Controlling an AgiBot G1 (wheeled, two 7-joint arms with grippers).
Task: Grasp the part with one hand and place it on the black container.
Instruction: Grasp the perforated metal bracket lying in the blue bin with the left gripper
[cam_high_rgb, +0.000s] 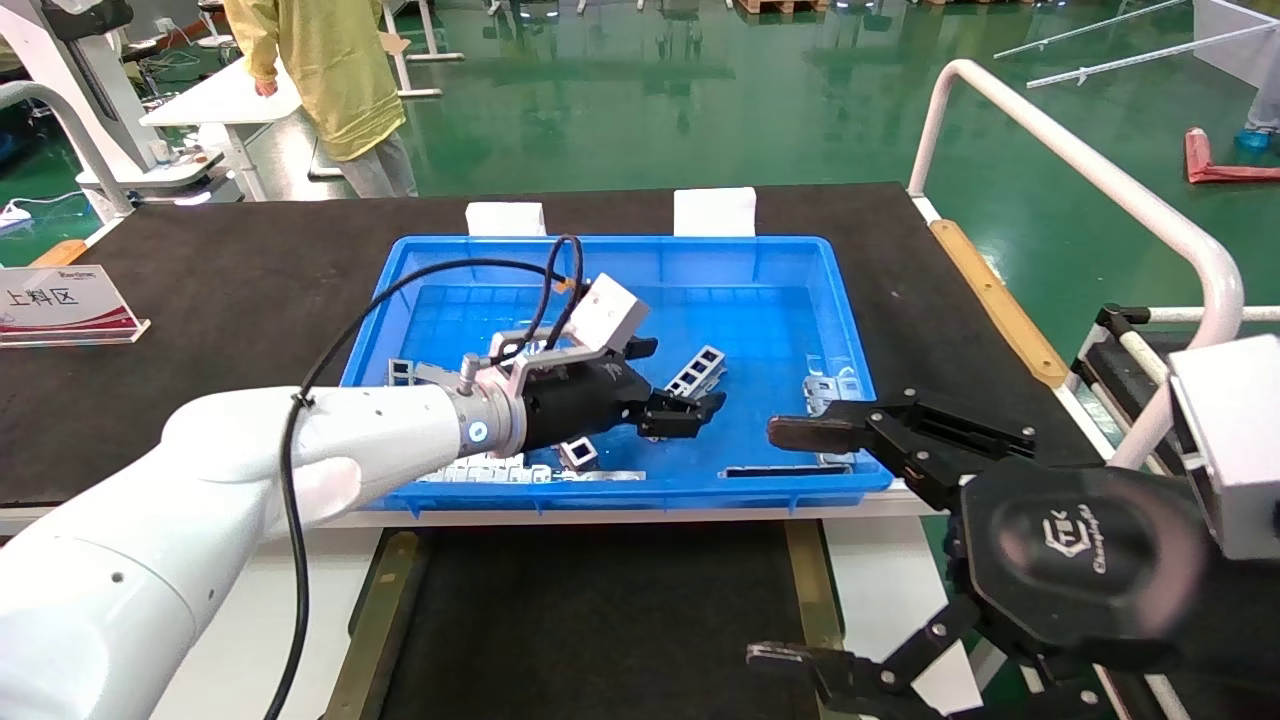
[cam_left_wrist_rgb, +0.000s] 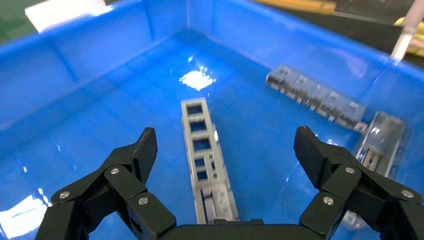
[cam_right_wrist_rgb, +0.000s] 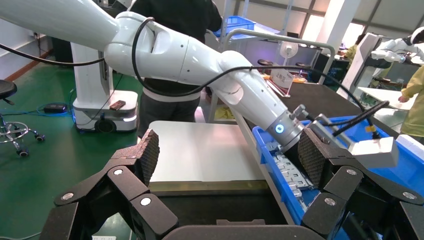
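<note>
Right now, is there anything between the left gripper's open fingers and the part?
No. In the left wrist view the part lies centred below the left gripper; other grey parts lie off to its right.

At the left edge of the head view, a small white-and-red placard (cam_high_rgb: 62, 305) stands on the dark tabletop (cam_high_rgb: 250, 300); it carries the Chinese characters "上料区" in dark print, with a smaller line above them too small to read. In the lower right of the same view, the round black housing of the right pincer (cam_high_rgb: 790, 545) bears a pale logo and a word beneath it that looks like "Changingtek", though the letters are blurred.
</note>
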